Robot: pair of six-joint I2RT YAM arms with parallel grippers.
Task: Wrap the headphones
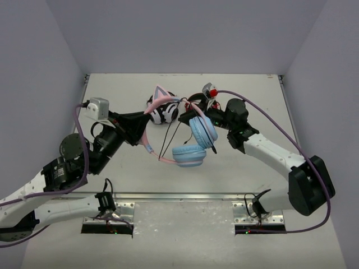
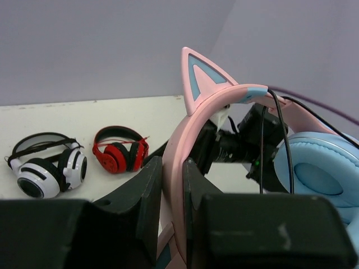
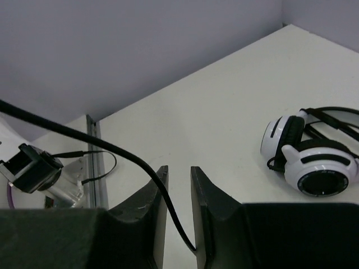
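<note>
The headphones are held up off the table, with a pink cat-eared headband (image 1: 147,120) and two light blue ear cups (image 1: 202,130). My left gripper (image 2: 174,168) is shut on the headband (image 2: 193,120), which is pinched upright between its fingers. An ear cup (image 2: 320,168) hangs to the right of it. The thin black cable (image 2: 287,140) runs over the band and loops down below it (image 1: 168,140). My right gripper (image 3: 179,176) is behind the ear cups, with its jaws slightly apart. The cable (image 3: 112,147) passes loosely through the gap between them.
White-and-black headphones (image 3: 308,154) lie on the table behind the held pair. Red-and-black headphones (image 2: 119,150) lie next to them. A metal rail (image 3: 95,168) runs along the table's left edge. Grey walls enclose the table on three sides.
</note>
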